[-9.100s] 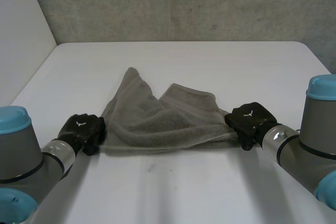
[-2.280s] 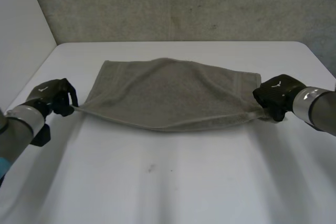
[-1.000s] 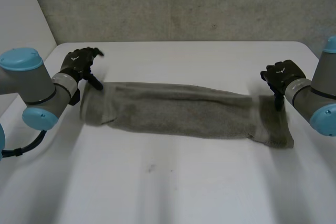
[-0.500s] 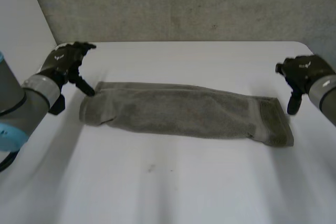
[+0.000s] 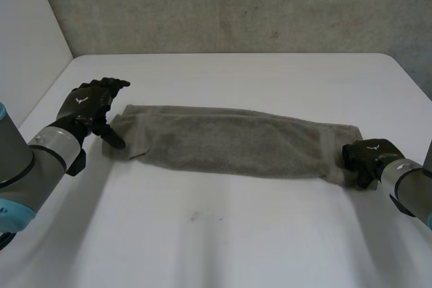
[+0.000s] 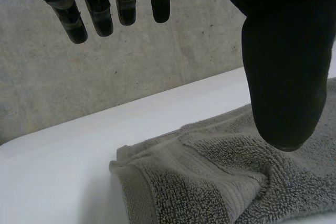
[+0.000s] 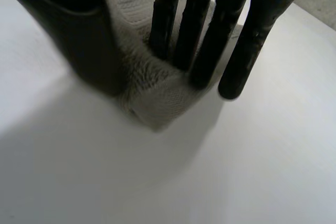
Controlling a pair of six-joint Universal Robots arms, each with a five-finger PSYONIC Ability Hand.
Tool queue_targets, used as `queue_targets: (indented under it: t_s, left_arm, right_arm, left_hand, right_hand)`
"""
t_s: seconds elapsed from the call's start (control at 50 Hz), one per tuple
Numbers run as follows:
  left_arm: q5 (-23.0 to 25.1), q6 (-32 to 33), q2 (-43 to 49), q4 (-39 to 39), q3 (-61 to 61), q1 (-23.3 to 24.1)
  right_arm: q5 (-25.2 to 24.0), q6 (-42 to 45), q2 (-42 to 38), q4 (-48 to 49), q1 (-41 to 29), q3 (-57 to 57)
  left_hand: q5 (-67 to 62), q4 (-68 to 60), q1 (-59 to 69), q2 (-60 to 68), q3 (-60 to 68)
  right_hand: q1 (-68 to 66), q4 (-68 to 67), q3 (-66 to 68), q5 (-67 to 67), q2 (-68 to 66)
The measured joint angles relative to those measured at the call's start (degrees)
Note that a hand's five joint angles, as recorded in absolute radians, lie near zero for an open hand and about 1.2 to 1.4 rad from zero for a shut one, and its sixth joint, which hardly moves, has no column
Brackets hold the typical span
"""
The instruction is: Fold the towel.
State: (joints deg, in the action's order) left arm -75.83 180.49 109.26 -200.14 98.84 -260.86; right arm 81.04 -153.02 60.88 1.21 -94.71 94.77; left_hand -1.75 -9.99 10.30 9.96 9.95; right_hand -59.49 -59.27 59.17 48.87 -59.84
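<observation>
The grey towel [image 5: 236,143] lies flat as a long folded strip across the white table [image 5: 236,241]. My left hand [image 5: 88,108] hovers at the strip's left end with fingers straight and spread, open; in the left wrist view its thumb [image 6: 283,66] hangs above the towel's end [image 6: 210,177] and does not touch it. My right hand [image 5: 368,155] is down on the strip's near right corner. In the right wrist view that corner [image 7: 157,95] is bunched between its thumb and fingers [image 7: 205,24], pinched.
A concrete wall [image 5: 236,5] runs behind the table's far edge and a white panel [image 5: 27,45] stands at the left. Bare table surface lies in front of and behind the towel.
My right hand dropped from beside the towel's far right corner to its near right corner and closed on it. My left hand slid nearer along the left end, still open.
</observation>
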Motion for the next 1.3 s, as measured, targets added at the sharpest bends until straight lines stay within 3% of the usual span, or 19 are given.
queue_targets:
  t_s: [0.02, 0.06, 0.28, 0.42, 0.52, 0.72, 0.82, 0.88, 0.9, 0.94, 1.0, 1.06, 1.2, 1.3]
  left_arm:
    - [0.0, 0.0, 0.0, 0.0, 0.0, 0.0]
    - [0.0, 0.0, 0.0, 0.0, 0.0, 0.0]
    - [0.2, -0.1, -0.6, 0.0, 1.2, -0.3]
    - [0.3, -0.1, -0.9, 0.0, 1.7, -0.7]
    - [0.3, -0.1, -1.2, 0.0, 1.8, -0.9]
    - [0.3, -0.1, -1.6, 0.0, 2.2, -0.7]
    - [0.3, -0.1, -1.6, 0.0, 2.6, -0.5]
    - [0.2, -0.1, -1.7, 0.0, 2.8, -0.3]
    - [0.2, -0.1, -1.7, 0.0, 2.8, -0.2]
    - [0.2, -0.1, -1.7, 0.0, 2.9, -0.1]
    - [0.2, 0.0, -1.7, -0.1, 2.9, 0.0]
    - [0.3, 0.0, -1.7, -0.1, 2.9, 0.1]
    - [0.3, -0.1, -1.8, -0.1, 2.8, 0.3]
    - [0.3, -0.1, -1.8, -0.1, 2.7, 0.7]
  right_arm:
    - [0.2, 0.1, -0.6, 0.1, 0.2, -0.5]
    - [0.9, 0.5, -1.2, 0.0, 0.9, -1.4]
    - [6.0, 9.8, 4.4, -0.5, 11.4, -9.4]
    - [7.0, 17.6, 3.6, -4.0, 10.0, -19.4]
    - [7.0, 18.5, 2.1, -6.3, -0.2, -26.4]
    - [6.8, 19.7, -7.9, -6.8, -33.4, -37.7]
    - [6.8, 20.8, -13.9, -6.9, -42.1, -38.6]
    - [6.8, 21.2, -16.6, -6.8, -45.2, -37.5]
    - [6.8, 21.2, -17.1, -6.6, -46.0, -36.7]
    - [6.8, 20.9, -17.2, -6.2, -46.4, -35.5]
    - [7.0, 19.8, -15.2, -5.3, -46.1, -32.9]
    - [7.3, 16.9, -10.7, -3.9, -43.9, -28.3]
    - [7.2, 5.3, 2.1, -0.4, -31.2, -12.2]
    - [5.7, 1.2, 5.0, 0.3, -23.1, -4.5]
  left_hand:
    - [0.0, 0.0, 0.0, 0.0, 0.0]
    - [0.0, 0.1, 0.0, 0.0, 0.0]
    - [0.0, 0.1, 0.0, -0.1, -0.1]
    - [0.0, 0.1, 0.0, -0.1, -0.1]
    - [0.0, 0.1, 0.0, -0.1, -0.1]
    - [0.0, 0.1, 0.0, -0.1, -0.2]
    - [0.0, 0.2, 0.0, -0.2, -0.2]
    - [0.0, 0.3, -0.1, -0.2, -0.2]
    - [0.0, 0.3, -0.1, -0.2, -0.2]
    - [0.0, 0.3, -0.1, -0.2, -0.2]
    - [0.0, 0.3, -0.1, -0.2, -0.2]
    - [0.0, 0.3, -0.1, -0.2, -0.2]
    - [0.0, 0.3, -0.1, -0.2, -0.2]
    - [0.0, 0.3, -0.1, -0.2, -0.2]
  right_hand:
    - [-8.1, -9.5, 9.4, 10.5, -9.3]
    - [-13.5, -17.1, 16.6, 17.4, -15.7]
    - [-15.8, -17.5, 17.2, 17.6, -15.7]
    - [-15.8, -17.6, 17.6, 17.8, -15.7]
    - [-15.8, -17.6, 18.2, 17.8, -15.7]
    - [-15.8, -17.6, 18.3, 17.8, -15.7]
    - [-15.8, -17.6, 18.3, 17.8, -15.7]
    - [1.9, -0.5, 1.0, 0.1, 2.5]
    - [16.2, 13.6, -12.8, -14.6, 16.9]
    - [32.0, 29.4, -28.4, -30.5, 30.9]
    - [44.1, 43.7, -43.6, -45.1, 44.7]
    - [45.8, 44.4, -45.4, -45.3, 45.7]
    - [46.1, 44.4, -45.4, -45.3, 45.7]
    - [46.1, 44.4, -45.4, -45.3, 45.7]
